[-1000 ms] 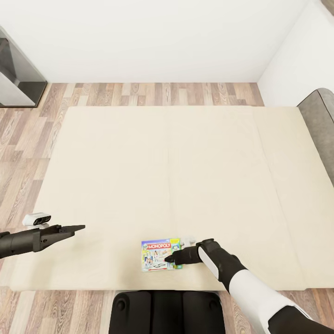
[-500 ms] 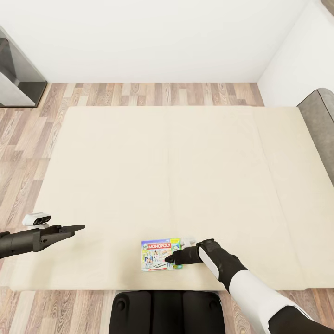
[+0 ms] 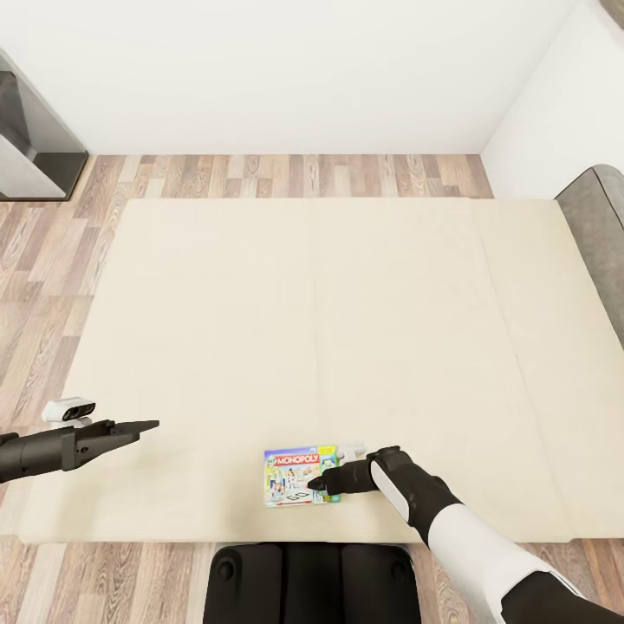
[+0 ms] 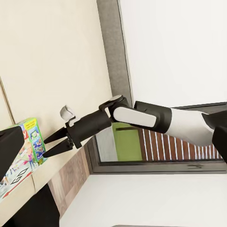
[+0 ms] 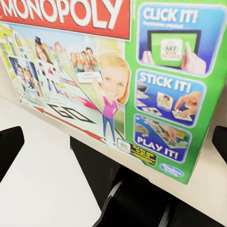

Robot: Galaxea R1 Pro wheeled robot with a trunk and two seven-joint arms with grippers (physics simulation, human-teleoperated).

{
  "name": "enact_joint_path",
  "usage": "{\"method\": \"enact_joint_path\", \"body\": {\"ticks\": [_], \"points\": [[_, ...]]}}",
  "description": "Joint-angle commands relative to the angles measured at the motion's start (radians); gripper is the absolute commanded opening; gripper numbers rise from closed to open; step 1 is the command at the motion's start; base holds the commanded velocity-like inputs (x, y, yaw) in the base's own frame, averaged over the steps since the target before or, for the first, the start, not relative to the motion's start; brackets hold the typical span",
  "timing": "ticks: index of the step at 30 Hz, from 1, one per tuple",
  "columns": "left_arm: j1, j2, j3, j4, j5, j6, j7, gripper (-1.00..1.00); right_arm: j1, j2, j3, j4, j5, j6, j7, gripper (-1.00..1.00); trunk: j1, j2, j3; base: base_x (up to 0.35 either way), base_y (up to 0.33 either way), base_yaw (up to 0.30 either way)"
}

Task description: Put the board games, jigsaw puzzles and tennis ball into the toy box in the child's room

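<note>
A Monopoly board game (image 3: 295, 476) lies flat near the front edge of a cream bed (image 3: 347, 303), just ahead of the robot's base, as the right gripper (image 3: 314, 485) reaches in low from the box's right side. In the left wrist view the right gripper's (image 4: 50, 146) two black fingers stand parted in a narrow wedge, tips at the box's (image 4: 21, 153) edge with nothing clamped between them; the right wrist view likewise shows a dark fingertip (image 5: 9, 147) at either side of the box (image 5: 109, 80), apart. The left gripper (image 3: 146, 425) hangs over the bed's left part, well apart from the game; whether its slim fingers are parted cannot be told. The box reads as a thin, stiff cardboard carton, probably light, with a glossy printed lid that could slide on the pads; a hold across its thin thickness at the near edge or corner looks the likeliest purchase, since the flat face offers nothing to pinch and the soft bed may give under a downward push. The lid carries "MONOPOLY" in white on a red band, three green-side panels reading "CLICK IT!", "STICK IT!" and "PLAY IT!", a "MY" tile on a pictured tablet, and a small Hasbro-style mark whose lettering is too blurred to read.
</note>
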Motion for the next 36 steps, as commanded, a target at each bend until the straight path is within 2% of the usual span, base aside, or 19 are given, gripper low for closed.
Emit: {"method": "enact_joint_path", "body": {"ticks": [1,25,36], "points": [[0.000,0.000,0.000,0.000,0.000,0.011,-0.003,1.00,-0.001,0.000,0.002,-0.001,0.000,0.004,0.001,1.00,0.001,-0.002,-0.001,0.000,0.000,0.000],[0.000,0.001,0.000,0.000,0.000,0.011,-0.003,1.00,-0.001,0.000,0.002,0.000,0.000,0.004,0.001,1.00,0.001,-0.002,-0.001,0.000,0.002,0.000],[0.000,0.001,0.000,0.000,0.000,0.011,-0.003,1.00,-0.001,0.001,0.003,0.000,0.000,0.004,0.001,1.00,0.001,-0.002,-0.001,0.000,0.100,0.000]]}}
